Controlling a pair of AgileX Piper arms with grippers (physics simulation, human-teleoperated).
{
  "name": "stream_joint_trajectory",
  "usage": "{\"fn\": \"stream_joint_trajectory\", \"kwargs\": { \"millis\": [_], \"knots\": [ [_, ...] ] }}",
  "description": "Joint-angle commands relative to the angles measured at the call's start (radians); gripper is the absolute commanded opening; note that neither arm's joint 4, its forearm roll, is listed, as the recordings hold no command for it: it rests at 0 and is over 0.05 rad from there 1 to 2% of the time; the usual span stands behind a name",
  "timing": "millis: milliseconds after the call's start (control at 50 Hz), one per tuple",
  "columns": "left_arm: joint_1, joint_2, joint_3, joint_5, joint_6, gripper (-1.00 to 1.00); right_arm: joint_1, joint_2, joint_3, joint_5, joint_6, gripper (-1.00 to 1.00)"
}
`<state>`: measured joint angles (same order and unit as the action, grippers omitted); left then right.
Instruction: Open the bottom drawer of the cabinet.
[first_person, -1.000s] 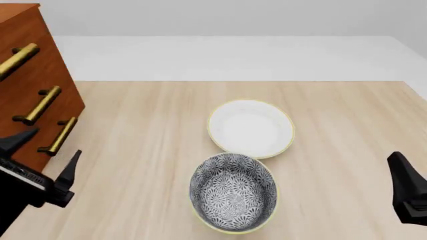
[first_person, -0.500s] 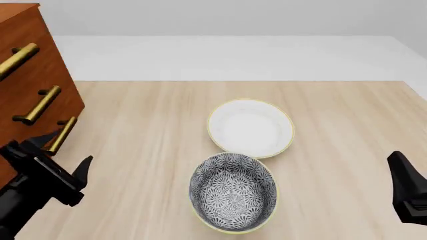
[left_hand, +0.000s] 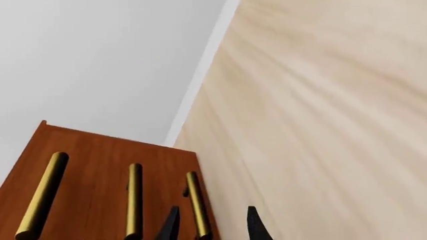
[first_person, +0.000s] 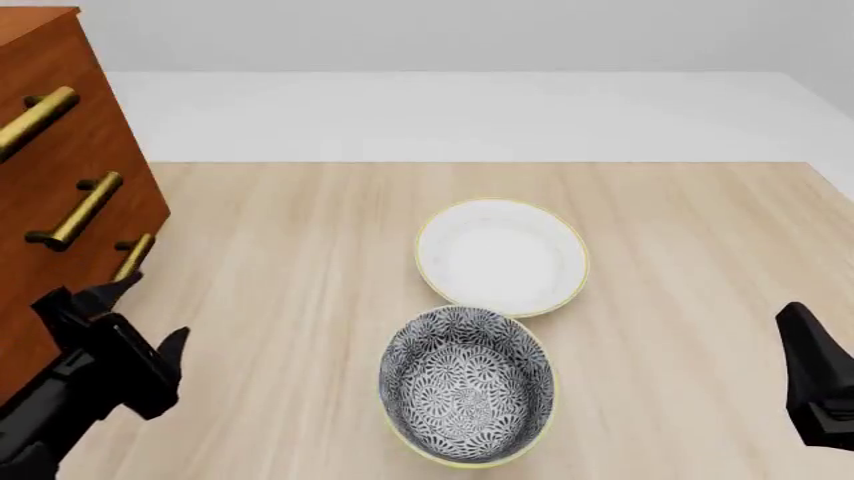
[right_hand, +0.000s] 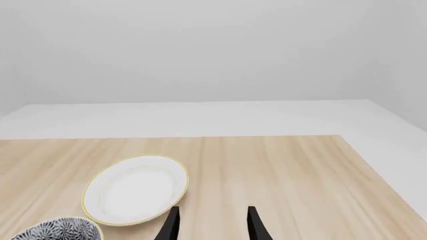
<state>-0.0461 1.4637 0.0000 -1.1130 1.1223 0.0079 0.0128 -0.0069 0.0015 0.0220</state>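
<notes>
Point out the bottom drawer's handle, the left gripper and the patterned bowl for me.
bottom drawer handle (left_hand: 197, 205), left wrist view, middle of the brass bar.
left gripper (first_person: 131, 315), front view, gap midway between its fingertips.
patterned bowl (first_person: 466, 384), front view, inside floor.

Reddish-brown, smooth satin wooden cabinet (first_person: 60, 180) carries glossy brass bar handles (first_person: 80, 212); pale, matt wood-grain table (first_person: 694, 260); glazed ceramic-looking bowl and plate.

Cabinet (first_person: 54, 150) reddish-brown w/ brass handles; plate (first_person: 502, 256) white, yellow rim; bowl (first_person: 467, 385) grey-white floral; table (first_person: 694, 240) pale wood.
</notes>
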Motion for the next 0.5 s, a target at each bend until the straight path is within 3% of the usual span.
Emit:
{"fn": "stream_joint_trajectory", "kwargs": {
  "millis": [20,260,500],
  "knots": [
    [0.03,-0.045,0.0,0.06,0.049,1.0,0.001,-0.001,0.0,0.001,0.0,1.0],
    [0.075,-0.035,0.0,0.063,0.105,1.0,0.001,0.002,-0.002,0.0,0.0,1.0],
    [0.108,0.095,0.0,-0.046,0.154,1.0,0.001,0.0,0.0,-0.002,0.003,1.0]
  ]
}}
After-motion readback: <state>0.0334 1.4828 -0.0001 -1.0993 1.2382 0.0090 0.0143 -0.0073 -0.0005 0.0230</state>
